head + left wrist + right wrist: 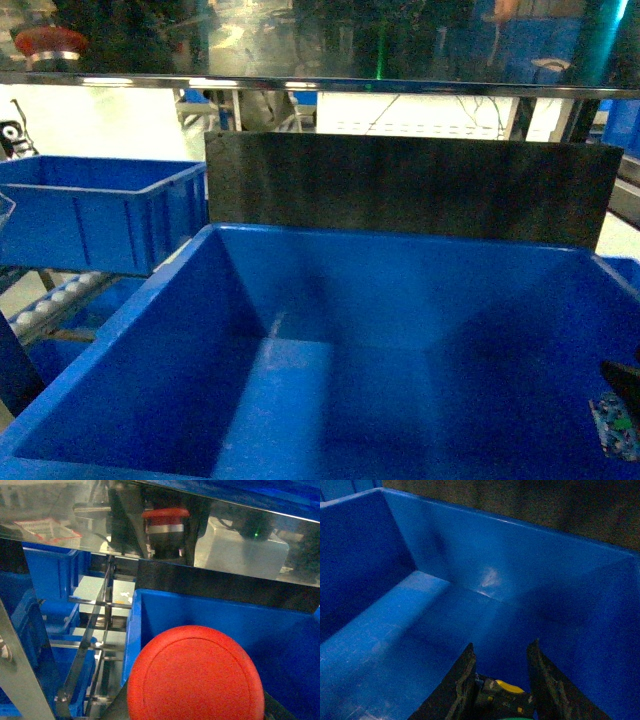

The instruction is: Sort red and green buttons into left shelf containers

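Currently left end effector (200, 715) clamped on red mushroom button (195, 677) above blue bin (210, 605); right end effector (500, 675) fingers closed on an object; premature release risks bounce-out.

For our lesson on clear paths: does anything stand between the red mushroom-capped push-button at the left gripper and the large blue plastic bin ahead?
Nothing visible. The red mushroom-capped push-button sits right before the large blue plastic bin, whose open inside shows only bare blue walls.
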